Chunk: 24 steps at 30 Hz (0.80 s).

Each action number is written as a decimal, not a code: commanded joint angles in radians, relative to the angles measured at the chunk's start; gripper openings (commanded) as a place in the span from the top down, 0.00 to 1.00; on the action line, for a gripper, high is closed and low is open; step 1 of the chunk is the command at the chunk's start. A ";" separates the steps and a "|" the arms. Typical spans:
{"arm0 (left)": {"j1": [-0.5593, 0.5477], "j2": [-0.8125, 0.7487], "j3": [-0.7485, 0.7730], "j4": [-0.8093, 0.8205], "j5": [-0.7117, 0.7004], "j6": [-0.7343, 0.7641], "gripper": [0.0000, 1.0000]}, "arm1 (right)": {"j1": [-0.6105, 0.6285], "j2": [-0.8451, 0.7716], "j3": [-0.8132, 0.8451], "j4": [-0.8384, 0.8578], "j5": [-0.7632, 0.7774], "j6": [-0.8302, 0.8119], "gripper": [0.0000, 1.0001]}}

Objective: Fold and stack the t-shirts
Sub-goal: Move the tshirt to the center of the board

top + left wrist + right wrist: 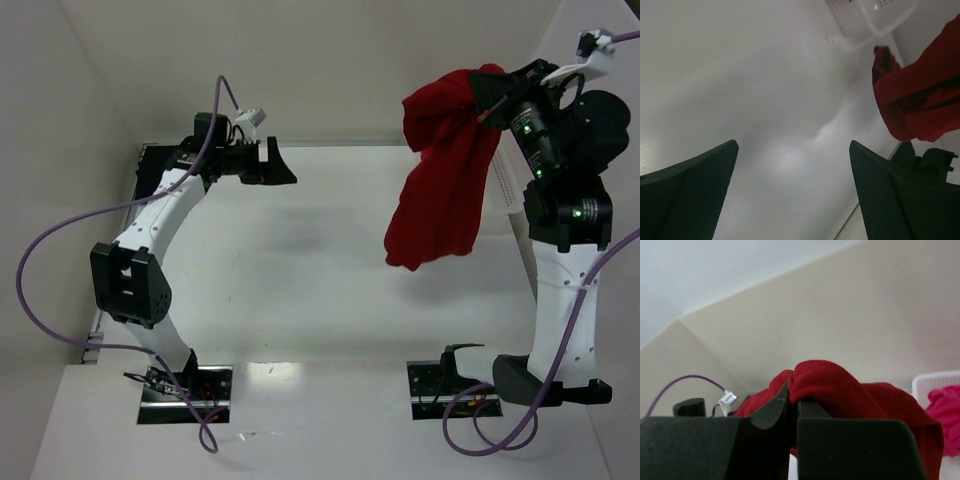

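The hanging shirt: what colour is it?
The shirt is crimson red, clearest in the top view.

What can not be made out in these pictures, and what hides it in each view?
Red t-shirt, top view: hangs bunched, so its sleeves and collar cannot be told.
Right end effector, right wrist view: fingertips covered by the red cloth.
Basket, left wrist view: cut off by the top edge.
Pink cloth, right wrist view: cut off by the right edge; garment type unclear.

The left arm (pixel 160 225) and right arm (pixel 560 290) share white curved links and black joint housings. A purple cable (pixel 40 250) runs along each. Green lights (pixel 577 212) dot the right one. The left end effector (pixel 793 146) has black, finely dimpled fingers (pixel 690 195).
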<state>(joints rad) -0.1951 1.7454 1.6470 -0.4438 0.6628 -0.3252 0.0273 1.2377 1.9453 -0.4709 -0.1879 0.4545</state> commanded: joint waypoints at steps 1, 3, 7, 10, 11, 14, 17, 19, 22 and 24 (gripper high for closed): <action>0.000 -0.119 -0.099 0.001 -0.057 0.050 0.00 | -0.001 -0.044 -0.138 -0.023 -0.040 -0.014 1.00; 0.000 -0.147 -0.140 -0.027 -0.147 0.084 0.00 | -0.001 -0.087 -0.212 -0.009 -0.143 -0.002 1.00; 0.000 -0.230 -0.187 -0.061 -0.294 0.141 0.00 | 0.011 -0.155 -0.406 0.061 -0.365 0.088 1.00; 0.009 -0.251 -0.196 -0.096 -0.374 0.132 0.00 | 0.046 -0.133 -0.422 0.074 -0.435 0.102 1.00; 0.010 -0.251 -0.178 -0.096 -0.385 0.120 0.00 | 0.057 -0.118 -0.377 0.060 -0.388 0.102 1.00; 0.010 -0.274 -0.147 -0.108 -0.361 0.107 0.00 | 0.127 -0.011 -0.219 -0.007 -0.267 0.066 1.00; 0.010 -0.274 -0.122 -0.117 -0.332 0.078 0.00 | 0.190 0.150 -0.070 -0.046 -0.260 0.065 1.00; 0.010 -0.283 -0.131 -0.133 -0.322 0.069 0.00 | 0.230 0.250 0.013 -0.060 -0.260 0.065 1.00; 0.010 -0.331 -0.182 -0.142 -0.409 0.060 0.00 | 0.339 0.337 0.063 -0.069 -0.219 0.049 1.00; 0.010 -0.383 -0.232 -0.142 -0.530 0.048 0.00 | 0.393 0.361 0.009 -0.054 -0.244 0.026 1.00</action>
<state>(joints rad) -0.1909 1.4616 1.4605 -0.5728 0.2718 -0.2470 0.3466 1.5589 1.9625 -0.5392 -0.4229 0.5144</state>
